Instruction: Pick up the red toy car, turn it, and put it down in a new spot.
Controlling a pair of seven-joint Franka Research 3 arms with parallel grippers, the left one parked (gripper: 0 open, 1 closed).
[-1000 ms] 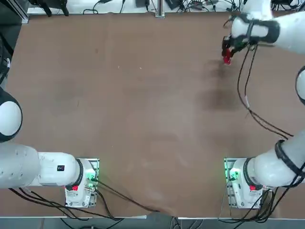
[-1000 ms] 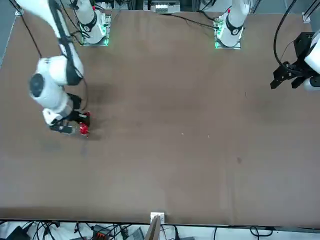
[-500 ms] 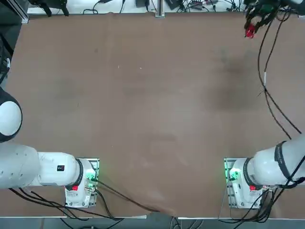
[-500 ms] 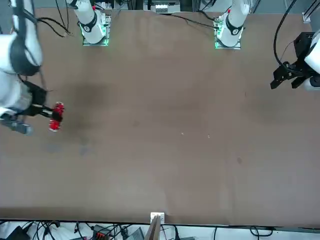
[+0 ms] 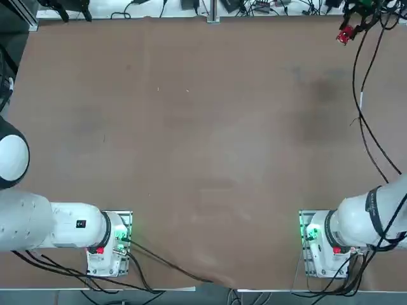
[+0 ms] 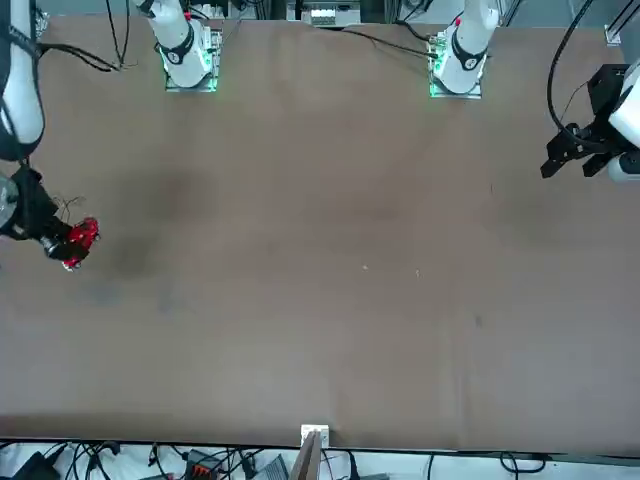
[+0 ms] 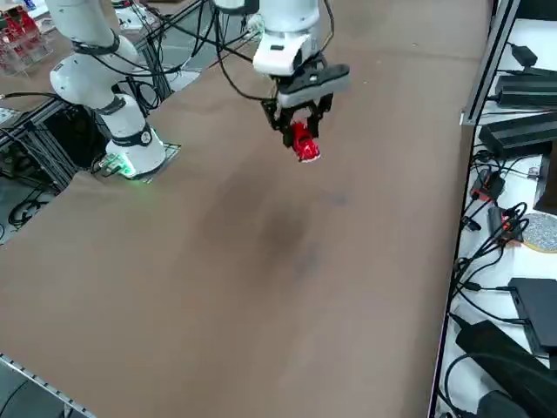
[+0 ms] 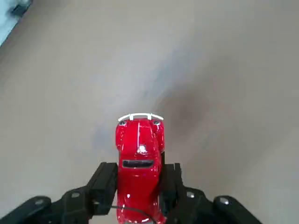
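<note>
At the top right corner of the overhead frame, the red toy car (image 5: 344, 35) hangs clear above the brown table (image 5: 203, 152), clamped by its flanks between the fingers of my right gripper (image 8: 139, 179), its nose and pale bumper sticking out past the pads. It looks small, light, rigid and glossy, so I judge it could twist or slip in a pinch. Mid-body, across the doors, seems the safest hold.
</note>
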